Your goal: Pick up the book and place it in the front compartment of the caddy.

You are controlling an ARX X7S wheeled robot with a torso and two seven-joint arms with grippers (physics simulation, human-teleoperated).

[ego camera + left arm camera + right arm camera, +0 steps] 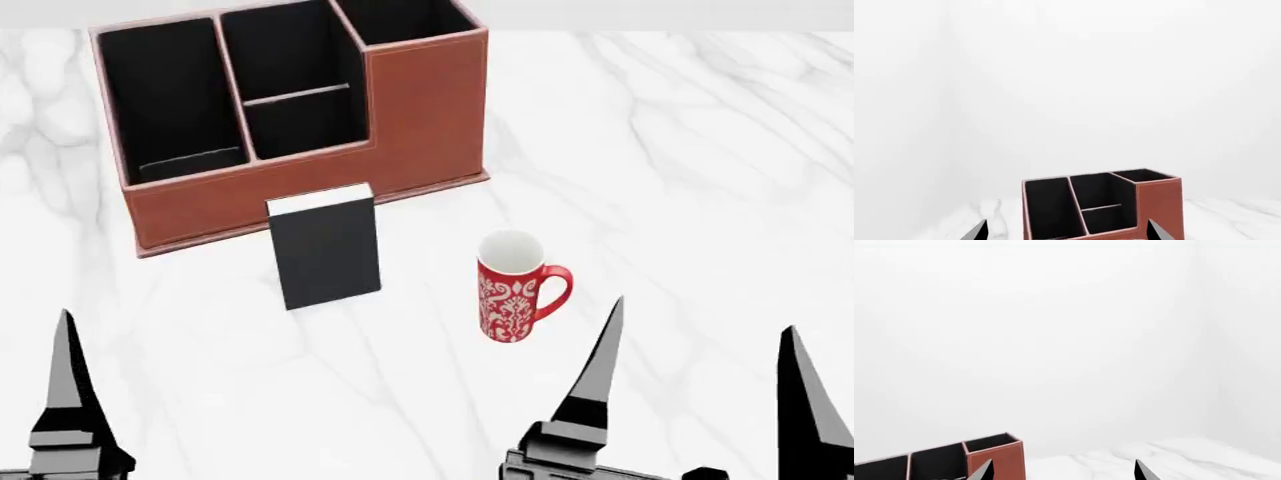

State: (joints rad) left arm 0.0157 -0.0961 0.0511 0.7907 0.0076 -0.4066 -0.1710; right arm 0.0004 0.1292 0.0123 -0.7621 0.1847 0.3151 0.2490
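Nothing is done yet: the book (326, 250) is standing mid-frame before the caddy (400, 130), untouched, while the right gripper (701, 350) is waiting released at lower right.

Worktop (694, 150): white marble look, grey veining, smooth, faint sheen. Caddy (427, 110): reddish-brown leather look, pale stitched rims, matt black lining. Book (327, 255): matt black cover, white paper edge. Mug (514, 290): glossy ceramic look, red with white pattern. Fingers (607, 350): smooth black, plastic-like.
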